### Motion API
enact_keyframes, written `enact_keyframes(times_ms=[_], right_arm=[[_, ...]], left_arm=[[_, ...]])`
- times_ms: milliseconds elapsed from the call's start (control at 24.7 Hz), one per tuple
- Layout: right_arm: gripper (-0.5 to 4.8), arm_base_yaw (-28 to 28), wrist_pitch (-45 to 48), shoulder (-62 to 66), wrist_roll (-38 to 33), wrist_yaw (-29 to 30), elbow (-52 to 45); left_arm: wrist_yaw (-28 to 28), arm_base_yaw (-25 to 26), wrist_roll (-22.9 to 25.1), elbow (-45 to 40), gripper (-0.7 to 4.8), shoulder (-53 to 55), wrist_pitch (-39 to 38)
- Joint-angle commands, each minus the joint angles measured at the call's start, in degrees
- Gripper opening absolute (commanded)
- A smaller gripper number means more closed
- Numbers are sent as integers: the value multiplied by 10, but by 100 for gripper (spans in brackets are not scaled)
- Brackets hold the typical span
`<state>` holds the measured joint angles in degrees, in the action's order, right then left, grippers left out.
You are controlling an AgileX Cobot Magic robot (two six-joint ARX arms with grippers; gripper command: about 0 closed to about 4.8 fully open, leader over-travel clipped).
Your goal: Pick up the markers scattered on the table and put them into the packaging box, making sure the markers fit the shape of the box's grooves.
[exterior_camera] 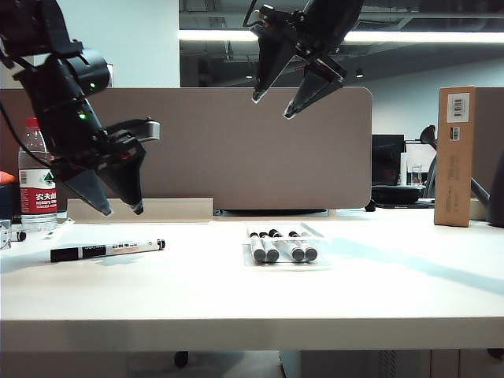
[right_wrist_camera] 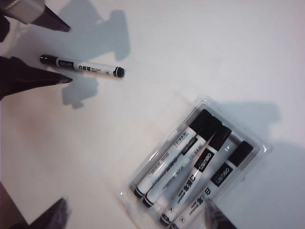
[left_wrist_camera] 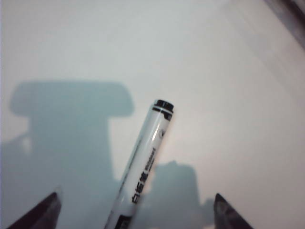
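One loose marker [exterior_camera: 108, 250] with a white barrel and black cap lies flat on the table [exterior_camera: 197, 299] at the left. My left gripper [exterior_camera: 123, 210] hangs open just above it, apart from it. In the left wrist view the marker [left_wrist_camera: 143, 160] runs between the spread fingertips of the left gripper [left_wrist_camera: 136, 196]. The clear packaging box [exterior_camera: 316, 233] sits mid-table with several markers [exterior_camera: 273, 250] side by side in its grooves. My right gripper [exterior_camera: 272, 107] is open and empty high above the box. Its wrist view shows the right gripper [right_wrist_camera: 135, 202], the box [right_wrist_camera: 189, 106], the boxed markers [right_wrist_camera: 183, 162] and the loose marker [right_wrist_camera: 81, 67].
A water bottle [exterior_camera: 37, 177] with a red label stands at the far left behind the left arm. A tall brown cardboard box [exterior_camera: 455, 156] stands at the far right. A beige partition [exterior_camera: 236, 142] closes off the back of the table.
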<state>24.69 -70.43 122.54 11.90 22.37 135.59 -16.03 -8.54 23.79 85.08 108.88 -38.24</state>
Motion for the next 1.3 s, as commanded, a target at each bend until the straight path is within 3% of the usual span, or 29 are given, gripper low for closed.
enact_keyframes(times_ms=[41,486,527,689,972,1053,1296], right_arm=[[367,0,18,-4,3,8,3],[367,-1,36,-4,5,19,3],[367,-1,34,-4,5,24,3],[367,-2,34,-4,6,30,3],[367,-5,37,-4,8,35,3],[367,-5,39,-4,7,35,3],[367,-5,40,-4,7,35,3]], left_arm=[[-7,-2,2,22,346,19,-22],[-5,-15,3,23,335,69,-40],[-5,-16,3,23,322,75,-35],[0,-17,3,23,169,83,-44],[8,-17,9,23,139,83,-56],[13,-17,13,23,81,83,-63],[19,-17,13,23,19,83,-71]])
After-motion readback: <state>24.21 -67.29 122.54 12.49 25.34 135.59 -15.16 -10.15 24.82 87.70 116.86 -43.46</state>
